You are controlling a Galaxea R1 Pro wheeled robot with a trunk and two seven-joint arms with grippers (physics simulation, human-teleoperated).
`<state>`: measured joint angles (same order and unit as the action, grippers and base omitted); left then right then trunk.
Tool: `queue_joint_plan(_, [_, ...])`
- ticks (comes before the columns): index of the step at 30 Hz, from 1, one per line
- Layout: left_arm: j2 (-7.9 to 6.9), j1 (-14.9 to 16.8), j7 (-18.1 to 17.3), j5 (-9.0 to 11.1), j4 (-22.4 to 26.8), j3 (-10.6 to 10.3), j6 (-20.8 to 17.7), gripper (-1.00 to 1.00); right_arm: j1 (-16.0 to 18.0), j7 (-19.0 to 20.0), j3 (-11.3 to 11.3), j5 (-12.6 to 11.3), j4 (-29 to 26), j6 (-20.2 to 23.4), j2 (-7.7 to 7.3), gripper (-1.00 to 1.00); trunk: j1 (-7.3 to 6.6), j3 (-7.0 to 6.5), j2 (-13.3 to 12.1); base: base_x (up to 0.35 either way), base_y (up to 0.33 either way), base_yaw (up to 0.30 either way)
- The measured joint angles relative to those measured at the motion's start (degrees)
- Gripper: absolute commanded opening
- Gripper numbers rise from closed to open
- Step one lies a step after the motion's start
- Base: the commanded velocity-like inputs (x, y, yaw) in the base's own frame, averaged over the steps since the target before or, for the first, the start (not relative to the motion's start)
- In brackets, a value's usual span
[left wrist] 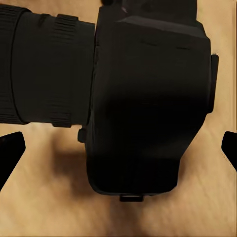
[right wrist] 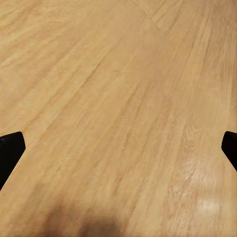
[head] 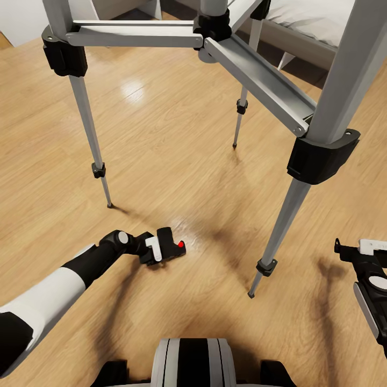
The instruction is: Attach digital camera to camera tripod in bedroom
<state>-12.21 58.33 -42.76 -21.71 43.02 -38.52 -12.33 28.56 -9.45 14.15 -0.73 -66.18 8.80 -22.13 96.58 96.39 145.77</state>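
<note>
The digital camera [head: 173, 245] is up off the light wood floor under the camera tripod [head: 258, 80], its red button [head: 181, 244] facing right. My left gripper [head: 163, 249] is low at the camera, open. In the left wrist view the black camera body and lens [left wrist: 148, 98] sit close up, and the fingertips [left wrist: 10, 148] stand wide apart on either side without touching it. My right gripper [head: 350, 250] hovers open over bare floor at the far right, its fingertips [right wrist: 10, 150] spread. The tripod's head is out of view above.
Three silver tripod legs end in feet at the left [head: 109, 205], the back [head: 235, 145] and the front right [head: 251, 294]. The low grey bed with its white mattress [head: 317, 21] stands at the back right. My base [head: 193, 360] is just behind the camera.
</note>
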Motion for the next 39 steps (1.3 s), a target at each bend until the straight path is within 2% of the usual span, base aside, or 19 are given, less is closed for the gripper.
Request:
queue_joint_plan(11, [0.48, 0.0, 0.26, 0.0, -0.31, 0.0, 0.0, 1.0, 0.0, 0.0, 0.03, -0.01, 0.0, 0.0, 0.0, 1.0, 0.0, 0.0, 0.0, 0.0, 0.0, 0.0])
queue_joint_plan(19, [0.67, 0.01, 2.96, 0.21, -1.03, -0.07, -0.14, 1.0, 0.0, 0.0, 0.05, 0.01, 0.0, 0.0, 0.0, 1.0, -0.01, 0.0, 0.0, 0.0, 0.0, 0.0])
queue_joint_plan(25, [1.4, 0.04, 4.4, 0.63, -2.82, -0.2, -0.31, 1.0, 0.0, 0.0, 0.06, 0.01, 0.0, 0.0, 0.0, 1.0, -0.54, -0.01, 0.0, 0.0, 0.0, 0.0])
queue_joint_plan(39, [1.94, 0.04, 4.82, 0.91, -4.17, -0.44, -0.39, 1.0, 0.0, 0.0, 0.06, -0.01, 0.0, 0.0, 0.0, 1.0, -0.84, -0.01, 0.0, 0.0, 0.0, 0.0])
